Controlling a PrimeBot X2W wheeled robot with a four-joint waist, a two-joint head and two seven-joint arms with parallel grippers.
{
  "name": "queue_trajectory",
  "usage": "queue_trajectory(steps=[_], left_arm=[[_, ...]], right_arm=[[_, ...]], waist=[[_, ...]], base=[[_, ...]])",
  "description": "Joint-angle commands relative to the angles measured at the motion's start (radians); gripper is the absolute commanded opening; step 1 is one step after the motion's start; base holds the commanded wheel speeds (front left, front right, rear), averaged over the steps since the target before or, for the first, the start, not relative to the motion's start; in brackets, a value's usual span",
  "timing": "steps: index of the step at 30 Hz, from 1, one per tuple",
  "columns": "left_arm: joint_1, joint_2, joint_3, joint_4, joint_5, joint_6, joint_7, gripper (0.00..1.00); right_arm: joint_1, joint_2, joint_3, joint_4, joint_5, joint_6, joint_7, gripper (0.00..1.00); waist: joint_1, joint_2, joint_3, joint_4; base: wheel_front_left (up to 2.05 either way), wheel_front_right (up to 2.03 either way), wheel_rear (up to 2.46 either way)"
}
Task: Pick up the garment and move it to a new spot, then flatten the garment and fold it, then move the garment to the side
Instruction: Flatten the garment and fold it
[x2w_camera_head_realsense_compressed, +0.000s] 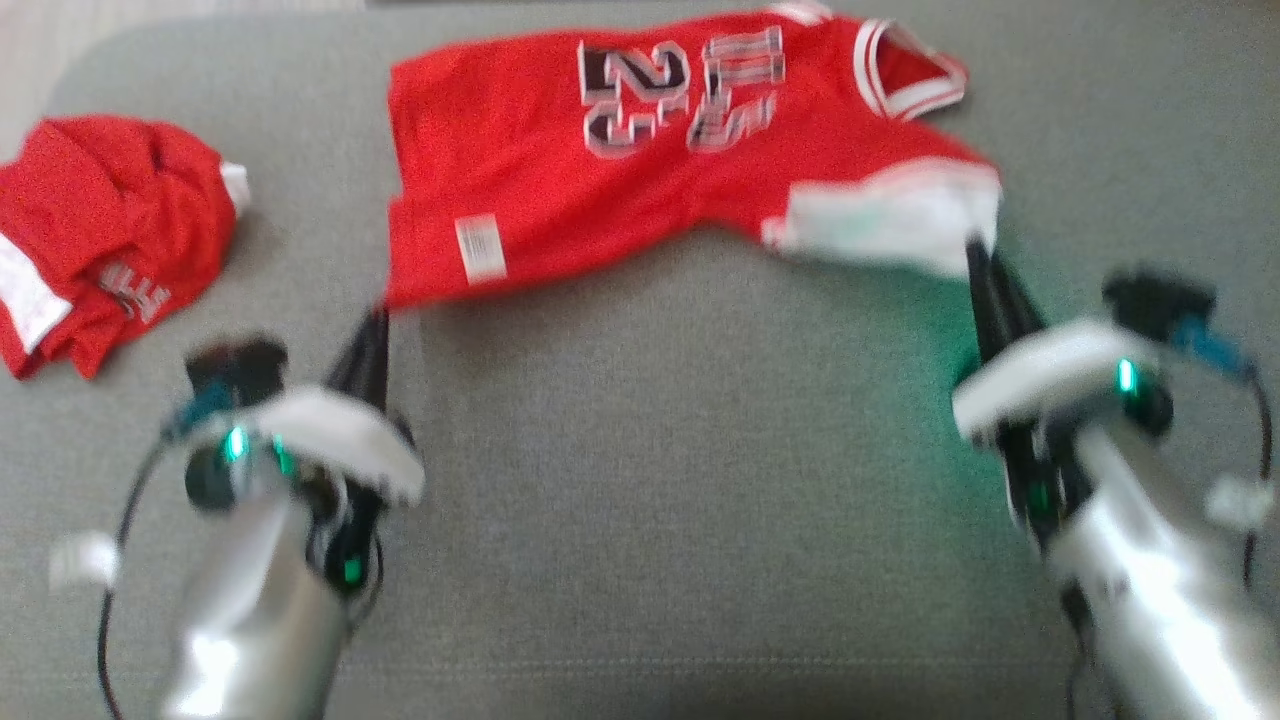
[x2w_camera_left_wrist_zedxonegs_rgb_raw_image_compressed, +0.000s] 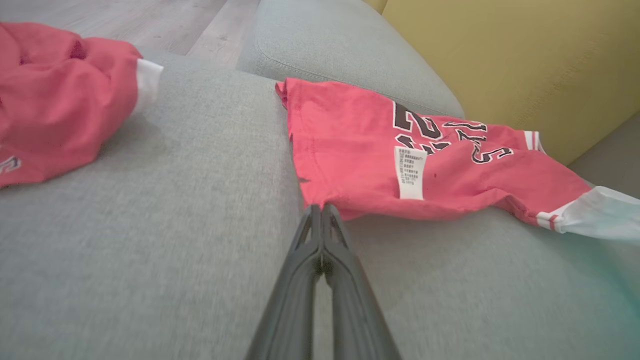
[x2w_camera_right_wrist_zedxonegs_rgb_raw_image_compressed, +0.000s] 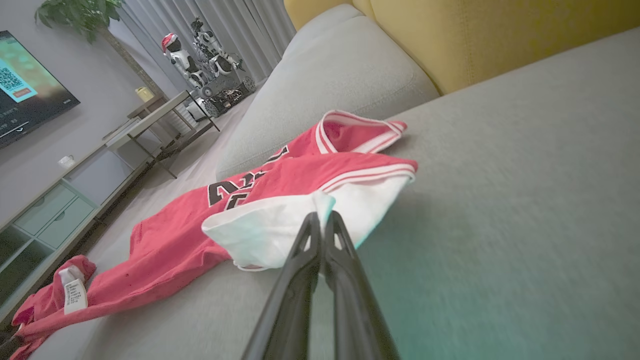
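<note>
The garment (x2w_camera_head_realsense_compressed: 620, 170) is a red jersey with a black-and-white number, white trim and a white care label, spread across the far half of a grey sofa seat (x2w_camera_head_realsense_compressed: 680, 450). My left gripper (x2w_camera_head_realsense_compressed: 378, 318) is shut on its near left hem corner, seen in the left wrist view as the garment (x2w_camera_left_wrist_zedxonegs_rgb_raw_image_compressed: 400, 160) pinched at my left gripper (x2w_camera_left_wrist_zedxonegs_rgb_raw_image_compressed: 321, 207). My right gripper (x2w_camera_head_realsense_compressed: 975, 250) is shut on the white sleeve edge at the near right; the right wrist view shows the garment (x2w_camera_right_wrist_zedxonegs_rgb_raw_image_compressed: 210, 225) with my right gripper (x2w_camera_right_wrist_zedxonegs_rgb_raw_image_compressed: 322, 216) pinching that white cloth.
A second red garment (x2w_camera_head_realsense_compressed: 100, 235) lies crumpled at the seat's left end. A yellow backrest (x2w_camera_left_wrist_zedxonegs_rgb_raw_image_compressed: 500, 60) rises behind the seat, and wooden floor (x2w_camera_left_wrist_zedxonegs_rgb_raw_image_compressed: 150, 20) lies beyond its left end. A TV cabinet (x2w_camera_right_wrist_zedxonegs_rgb_raw_image_compressed: 50, 210) and a small table stand further off.
</note>
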Motion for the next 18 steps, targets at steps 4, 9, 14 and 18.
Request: queue_trajectory(steps=[4, 9, 14, 18], left_arm=[[0.169, 0.055, 0.068, -0.202, 0.022, 0.033, -0.012, 0.0], [0.367, 0.094, 0.089, -0.412, 0.018, 0.096, 0.013, 0.0], [0.525, 0.129, 0.091, -0.628, 0.012, 0.155, 0.099, 0.0], [0.627, 0.149, 0.096, -0.777, 0.011, 0.208, 0.162, 0.0]], right_arm=[[0.211, -0.05, -0.014, -0.205, 0.007, -0.001, -0.003, 0.0], [0.449, -0.074, -0.121, -0.418, -0.051, -0.001, 0.091, 0.0], [0.697, -0.009, -0.294, -0.677, -0.162, -0.001, 0.255, 0.0], [0.871, 0.095, -0.403, -0.9, -0.251, -0.001, 0.406, 0.0]], waist=[[0.0, 0.0, -0.108, -0.011], [0.0, 0.0, -0.169, -0.014], [0.0, 0.0, -0.207, -0.002], [0.0, 0.0, -0.22, 0.004]], base=[[0.0, 0.0, 0.0], [0.0, 0.0, 0.0], [0.0, 0.0, 0.0], [0.0, 0.0, 0.0]])
